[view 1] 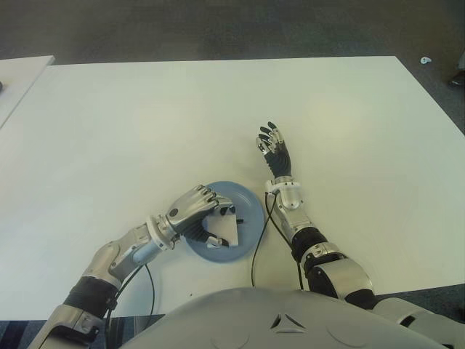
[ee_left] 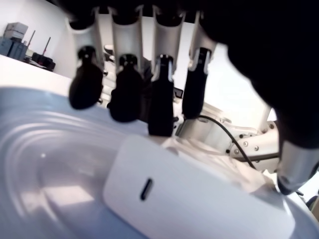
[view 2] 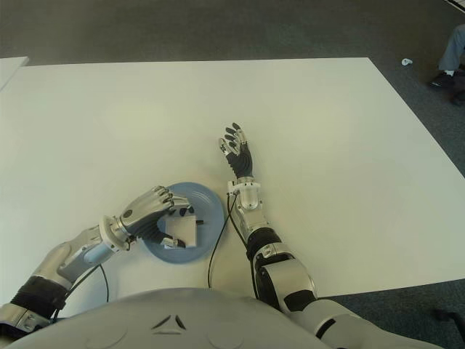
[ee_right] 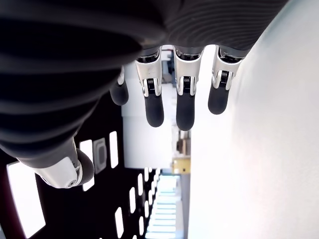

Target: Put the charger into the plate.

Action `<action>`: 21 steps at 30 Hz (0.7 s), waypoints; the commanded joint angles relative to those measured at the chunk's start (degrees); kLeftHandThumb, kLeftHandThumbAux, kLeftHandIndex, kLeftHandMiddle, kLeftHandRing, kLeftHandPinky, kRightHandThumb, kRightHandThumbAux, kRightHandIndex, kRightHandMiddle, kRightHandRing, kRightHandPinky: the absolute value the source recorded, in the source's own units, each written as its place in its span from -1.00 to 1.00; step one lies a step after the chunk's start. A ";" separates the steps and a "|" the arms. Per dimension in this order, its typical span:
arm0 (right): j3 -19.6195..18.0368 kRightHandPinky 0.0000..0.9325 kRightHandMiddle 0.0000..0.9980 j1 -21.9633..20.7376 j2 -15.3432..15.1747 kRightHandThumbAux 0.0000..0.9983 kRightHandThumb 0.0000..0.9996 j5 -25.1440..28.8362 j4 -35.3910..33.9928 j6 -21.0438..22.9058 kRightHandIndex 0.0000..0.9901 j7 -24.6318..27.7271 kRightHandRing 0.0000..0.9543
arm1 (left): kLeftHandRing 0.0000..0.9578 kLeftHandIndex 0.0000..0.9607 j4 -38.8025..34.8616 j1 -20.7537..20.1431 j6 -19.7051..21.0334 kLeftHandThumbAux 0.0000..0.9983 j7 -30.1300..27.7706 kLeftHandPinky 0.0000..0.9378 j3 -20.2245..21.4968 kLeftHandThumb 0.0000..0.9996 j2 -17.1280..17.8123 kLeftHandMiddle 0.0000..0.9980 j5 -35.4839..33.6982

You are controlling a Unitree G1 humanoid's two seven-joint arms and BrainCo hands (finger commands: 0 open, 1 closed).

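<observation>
A white charger [view 1: 225,227] lies flat in the blue plate [view 1: 248,201] near the table's front edge. My left hand [view 1: 211,218] reaches over the plate from the left and is shut on the charger. In the left wrist view its fingers [ee_left: 160,109] curl down to the charger's [ee_left: 199,199] far edge and the thumb stands at its end; the plate [ee_left: 40,164] lies underneath. My right hand [view 1: 270,142] shows just right of the plate, palm sideways, with its fingers [ee_right: 169,109] spread and holding nothing.
The white table [view 1: 145,123] spreads wide behind and to both sides. A black cable [view 1: 258,247] runs from my right wrist past the plate's right rim. A second table's corner [view 1: 18,76] shows far left. A person's shoe [view 2: 445,77] is on the floor at far right.
</observation>
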 commanded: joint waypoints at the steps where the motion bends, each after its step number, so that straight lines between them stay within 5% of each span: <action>1: -0.40 -0.68 -0.61 4.24 5.60 0.09 -0.83 0.85 2.30 1.39 -0.96 0.28 -0.62 | -0.28 -0.48 -1.64 0.66 5.15 0.09 0.27 -0.33 0.28 0.09 1.00 -0.33 5.33; 3: -0.44 -0.69 -0.61 4.25 5.58 0.09 -0.84 0.86 2.37 1.37 -0.96 0.34 -0.62 | -0.48 -0.65 -2.30 0.80 6.24 -0.02 0.51 -0.54 0.03 -0.10 1.30 -0.50 6.29; 9: -0.45 -0.69 -0.61 4.27 5.49 0.10 -0.85 0.84 2.54 1.43 -0.95 0.55 -0.62 | -0.72 -0.84 -3.98 1.34 8.11 -0.13 1.64 -0.73 -0.28 -0.34 2.21 -0.71 7.68; 21: -0.17 -0.70 -0.61 4.42 5.10 0.08 -0.89 0.36 2.57 1.19 -0.95 0.80 -0.62 | -0.90 -0.93 -5.56 1.93 7.98 -0.15 5.71 -0.94 -0.18 -0.55 3.16 -0.86 7.60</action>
